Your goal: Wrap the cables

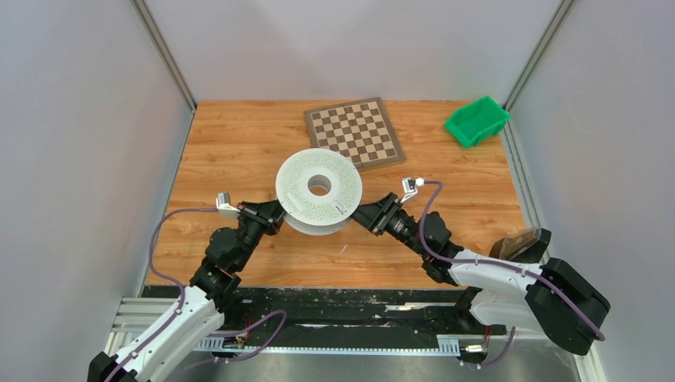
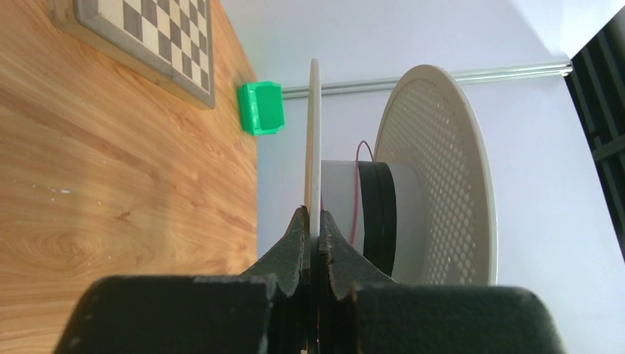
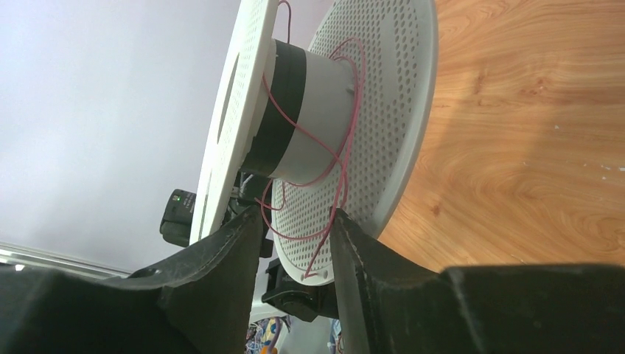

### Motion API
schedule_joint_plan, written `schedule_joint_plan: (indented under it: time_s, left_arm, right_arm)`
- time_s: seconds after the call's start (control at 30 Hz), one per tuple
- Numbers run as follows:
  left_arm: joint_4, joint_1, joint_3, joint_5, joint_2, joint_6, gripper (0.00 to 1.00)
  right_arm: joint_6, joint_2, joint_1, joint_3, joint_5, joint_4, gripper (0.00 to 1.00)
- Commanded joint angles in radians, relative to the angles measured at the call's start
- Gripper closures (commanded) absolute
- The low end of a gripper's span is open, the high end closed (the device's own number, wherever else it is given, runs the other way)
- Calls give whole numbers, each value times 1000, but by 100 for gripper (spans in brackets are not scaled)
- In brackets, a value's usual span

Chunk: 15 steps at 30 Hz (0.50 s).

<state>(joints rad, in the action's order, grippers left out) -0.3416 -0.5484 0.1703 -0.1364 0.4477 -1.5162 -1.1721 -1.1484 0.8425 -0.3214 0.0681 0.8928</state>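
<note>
The spool (image 1: 318, 191) is tilted at mid-desk, well clear of every edge of the desk (image 1: 231, 143). The left pincer (image 2: 313, 221) is clamped tight on the lower flange's rim. The right pincer (image 3: 298, 221) stands partly open beside the spool, with a loose red wire (image 3: 352, 103) looping between its fingers.

Spool (image 1: 318, 191) is matt white perforated plastic, desk (image 1: 239, 151) is wood-grain with a slight sheen, green bin (image 1: 476, 121) is shiny plastic, and the left tool (image 2: 314, 219) is rough matt black.
</note>
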Motion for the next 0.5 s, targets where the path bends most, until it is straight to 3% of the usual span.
schedule_joint_plan:
  time_s: [0.0, 0.47]
  left_arm:
    - [-159, -4, 15, 5, -25, -55, 100]
    - [-174, -3, 14, 4, -31, -50, 100]
  right_arm:
    - [15, 44, 5, -7, -23, -68, 57]
    - [59, 220, 5, -16, -100, -336, 52]
